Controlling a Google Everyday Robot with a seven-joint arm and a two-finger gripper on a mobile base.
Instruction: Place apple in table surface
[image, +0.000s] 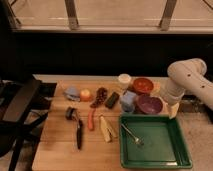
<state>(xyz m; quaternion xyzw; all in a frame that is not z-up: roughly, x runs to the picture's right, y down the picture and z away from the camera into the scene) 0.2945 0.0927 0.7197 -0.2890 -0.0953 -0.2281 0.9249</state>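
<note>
The apple (86, 94), small and yellow-orange with a reddish blush, sits on the light wooden table surface (55, 147) in the back left part, between a blue-grey object (72, 92) and a dark red grape-like cluster (100, 96). My white arm (186, 79) comes in from the right. My gripper (173, 107) hangs at its lower end by the table's right edge, just right of a purple bowl (149, 104) and far from the apple. Nothing shows in it.
A green tray (165, 155) with a utensil (132, 136) fills the front right. A carrot (91, 119), black tool (78, 127), yellow piece (106, 128), dark block (112, 100), blue cup (127, 101), red bowl (143, 85) and white cup (124, 80) lie around. A black chair (20, 110) stands at left.
</note>
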